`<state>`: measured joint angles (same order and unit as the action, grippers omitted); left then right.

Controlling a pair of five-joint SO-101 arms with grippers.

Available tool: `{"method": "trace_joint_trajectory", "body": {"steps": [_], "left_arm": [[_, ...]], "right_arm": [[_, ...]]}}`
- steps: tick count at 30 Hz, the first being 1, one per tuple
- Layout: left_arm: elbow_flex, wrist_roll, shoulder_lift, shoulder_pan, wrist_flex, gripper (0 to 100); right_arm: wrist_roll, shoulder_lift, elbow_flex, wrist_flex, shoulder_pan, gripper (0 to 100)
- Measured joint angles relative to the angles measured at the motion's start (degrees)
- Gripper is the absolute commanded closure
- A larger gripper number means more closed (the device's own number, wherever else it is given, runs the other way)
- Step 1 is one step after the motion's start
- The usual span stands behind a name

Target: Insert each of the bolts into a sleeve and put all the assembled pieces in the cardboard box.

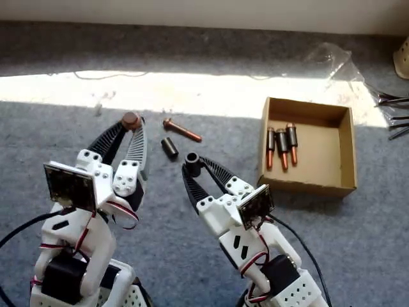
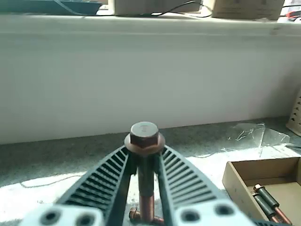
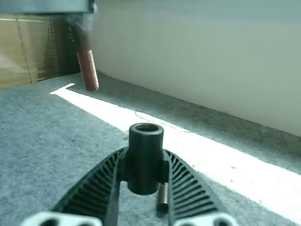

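1. The left gripper (image 1: 131, 125) is clamped on a copper bolt (image 1: 131, 119), gripped by the shank with its head up, above grey carpet (image 1: 64, 131) crossed by a band of sunlight (image 1: 160, 93).
2. A spare bolt (image 1: 181, 130) and a spare sleeve (image 1: 169, 148) lie on the carpet between the arms, near each other but apart.
3. The right gripper (image 1: 193, 163) is closed around a dark sleeve (image 1: 192, 157), bore upward.
4. The cardboard box (image 1: 307, 184) sits on the carpet, with three assembled pieces (image 1: 281, 147) side by side inside.
5. A clear plastic bag (image 1: 329, 61) lies beyond the box, near the white wall (image 1: 192, 9).

Grey carpet (image 1: 358, 243), sunlit band (image 1: 192, 93) (bright) across it; white wall (image 2: 141, 70) behind.
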<state>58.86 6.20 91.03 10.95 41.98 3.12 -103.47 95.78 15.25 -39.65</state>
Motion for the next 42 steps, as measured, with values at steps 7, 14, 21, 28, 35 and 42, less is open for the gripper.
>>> {"method": "trace_joint_trajectory", "body": {"steps": [7, 14, 21, 28, 35, 42], "left_arm": [[6.3, -0.1, 1.8, 5.1, -13.1, 99], [6.9, -0.1, 1.8, 9.2, -20.0, 99], [6.7, -0.1, -4.0, 15.9, -20.4, 99], [0.6, -0.1, -13.9, 16.0, -16.5, 99], [-3.9, -0.1, -15.2, 15.9, -13.4, 99], [-5.3, 4.4, -15.3, 16.0, -8.7, 99]], "right_arm": [[0.0, 0.0, 0.0, 0.0, -0.1, 99.4], [0.0, 0.0, 0.0, 0.0, -0.1, 99.4], [0.0, 0.0, 0.0, 0.0, -0.1, 99.4], [5.3, 0.0, 0.0, 0.0, -0.1, 99.4], [6.5, 0.0, 0.0, 0.4, -0.1, 99.4], [6.5, 0.0, 0.0, 1.1, -0.1, 99.4]]}}
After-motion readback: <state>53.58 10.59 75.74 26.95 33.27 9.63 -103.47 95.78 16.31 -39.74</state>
